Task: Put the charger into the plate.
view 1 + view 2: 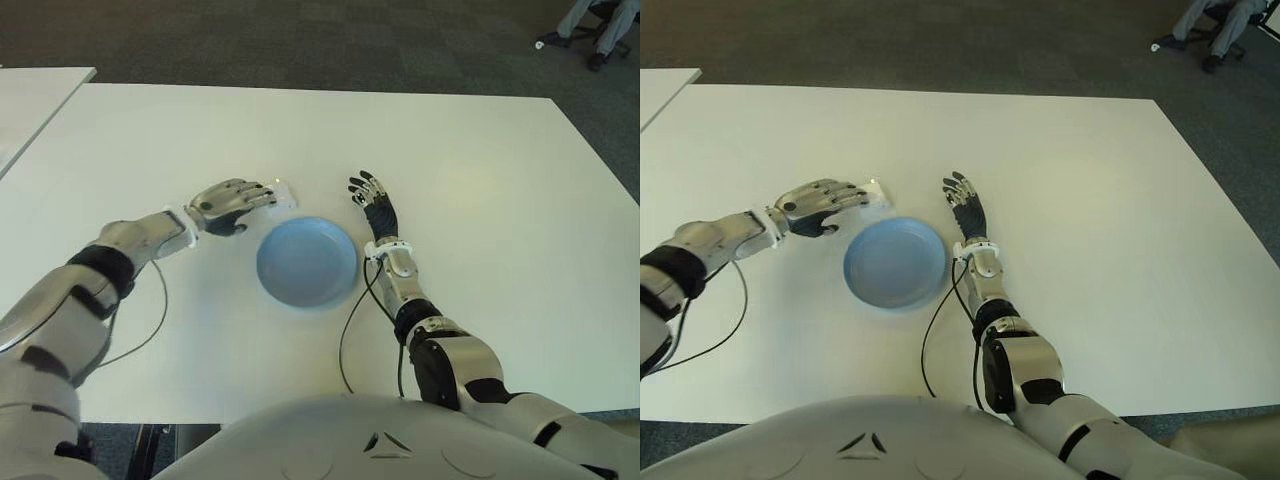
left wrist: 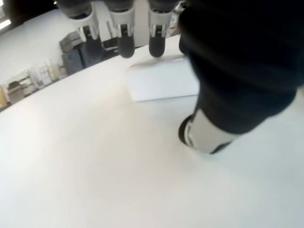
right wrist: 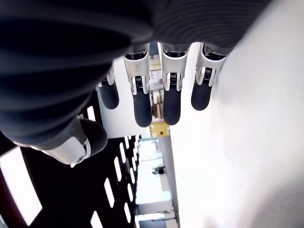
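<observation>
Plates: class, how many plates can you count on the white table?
1. The blue plate lies between the left robot hand and right robot hand; none looks hidden.

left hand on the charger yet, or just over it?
Cannot tell. In the left wrist view the fingertips reach the charger's far edge, but no contact or gap shows plainly.

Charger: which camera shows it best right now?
The left wrist view: the white charger lies flat on the table, the left hand open above it, fingertips over its far edge. Both eye views show only a corner beyond that hand, beside the plate. The right wrist view misses it.
</observation>
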Controlling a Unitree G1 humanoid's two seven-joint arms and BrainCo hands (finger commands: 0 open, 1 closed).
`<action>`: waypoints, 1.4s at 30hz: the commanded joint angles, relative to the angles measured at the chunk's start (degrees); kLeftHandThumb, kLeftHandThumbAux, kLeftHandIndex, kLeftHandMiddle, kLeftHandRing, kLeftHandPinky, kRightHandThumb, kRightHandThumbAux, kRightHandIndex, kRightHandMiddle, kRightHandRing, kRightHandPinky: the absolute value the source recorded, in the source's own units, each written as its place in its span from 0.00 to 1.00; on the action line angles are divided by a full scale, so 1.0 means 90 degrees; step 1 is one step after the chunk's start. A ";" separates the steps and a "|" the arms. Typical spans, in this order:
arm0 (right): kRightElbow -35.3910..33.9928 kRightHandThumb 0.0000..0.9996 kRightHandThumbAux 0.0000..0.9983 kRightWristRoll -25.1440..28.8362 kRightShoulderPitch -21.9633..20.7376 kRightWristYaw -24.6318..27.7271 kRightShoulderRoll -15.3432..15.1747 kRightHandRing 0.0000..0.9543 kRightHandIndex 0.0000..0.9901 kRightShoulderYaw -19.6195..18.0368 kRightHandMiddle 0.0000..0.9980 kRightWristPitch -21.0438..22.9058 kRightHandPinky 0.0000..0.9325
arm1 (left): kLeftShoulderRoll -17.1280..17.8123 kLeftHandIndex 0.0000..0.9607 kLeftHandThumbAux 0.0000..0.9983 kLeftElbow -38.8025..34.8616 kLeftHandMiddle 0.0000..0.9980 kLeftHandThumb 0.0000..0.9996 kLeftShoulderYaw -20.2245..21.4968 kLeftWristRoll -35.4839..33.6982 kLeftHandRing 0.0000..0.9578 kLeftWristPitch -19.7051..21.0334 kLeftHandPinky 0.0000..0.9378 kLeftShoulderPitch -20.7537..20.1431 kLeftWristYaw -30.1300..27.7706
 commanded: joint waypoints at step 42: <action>0.0230 0.00 0.53 -0.0052 0.0140 -0.0042 0.0102 0.22 0.11 0.0027 0.25 0.0305 0.18 | 0.1536 0.03 0.75 -0.3562 0.10 0.41 0.3084 -0.0975 0.09 -0.0651 0.11 0.2827 -0.2466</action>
